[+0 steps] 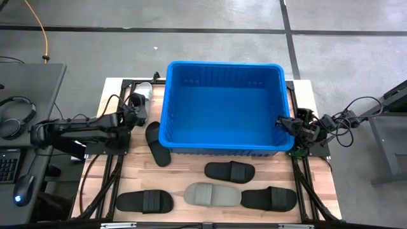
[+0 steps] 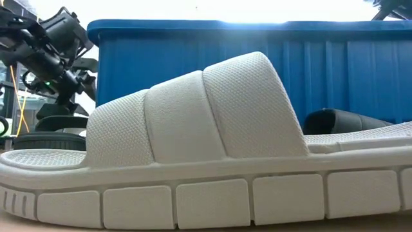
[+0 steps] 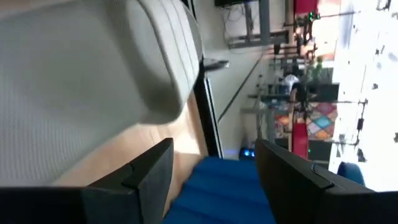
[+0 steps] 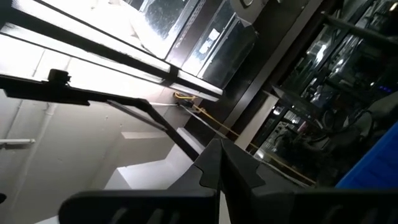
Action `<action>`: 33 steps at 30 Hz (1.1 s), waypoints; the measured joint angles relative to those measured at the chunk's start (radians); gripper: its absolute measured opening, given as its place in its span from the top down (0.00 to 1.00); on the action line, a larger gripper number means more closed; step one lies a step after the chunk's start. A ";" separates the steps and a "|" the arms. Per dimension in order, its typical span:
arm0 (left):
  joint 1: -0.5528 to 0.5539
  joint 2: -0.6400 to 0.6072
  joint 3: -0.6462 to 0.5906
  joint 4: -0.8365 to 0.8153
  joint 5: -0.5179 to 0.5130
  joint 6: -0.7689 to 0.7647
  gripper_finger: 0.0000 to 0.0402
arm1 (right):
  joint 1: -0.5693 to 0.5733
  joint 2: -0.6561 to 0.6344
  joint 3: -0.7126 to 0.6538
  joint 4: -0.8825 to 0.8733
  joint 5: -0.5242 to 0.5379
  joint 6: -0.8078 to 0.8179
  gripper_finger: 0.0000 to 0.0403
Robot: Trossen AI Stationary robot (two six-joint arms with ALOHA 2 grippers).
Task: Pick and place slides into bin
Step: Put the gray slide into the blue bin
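Upper left: our left gripper (image 1: pixel 135 109), jaws spread, faces the off-white ribbed foam slide (image 1: pixel 144 93); right gripper (image 1: pixel 284 123) jaws pressed together.

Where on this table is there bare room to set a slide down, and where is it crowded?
The bin is empty: its whole floor is free. Bare wood lies between the front black slide and the table's right edge, and at the front left corner. Crowded: the front row, where a grey slide sits between two black ones, and the left side by the left gripper.
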 joint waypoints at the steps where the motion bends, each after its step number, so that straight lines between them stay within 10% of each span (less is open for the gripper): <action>1: 0.010 0.000 0.000 -0.012 0.012 0.000 0.45 | 0.000 0.000 0.000 0.000 0.007 -0.001 1.00; 33: 0.343 0.250 -0.002 0.232 0.255 0.178 0.47 | 0.000 0.000 0.000 0.003 0.033 0.043 1.00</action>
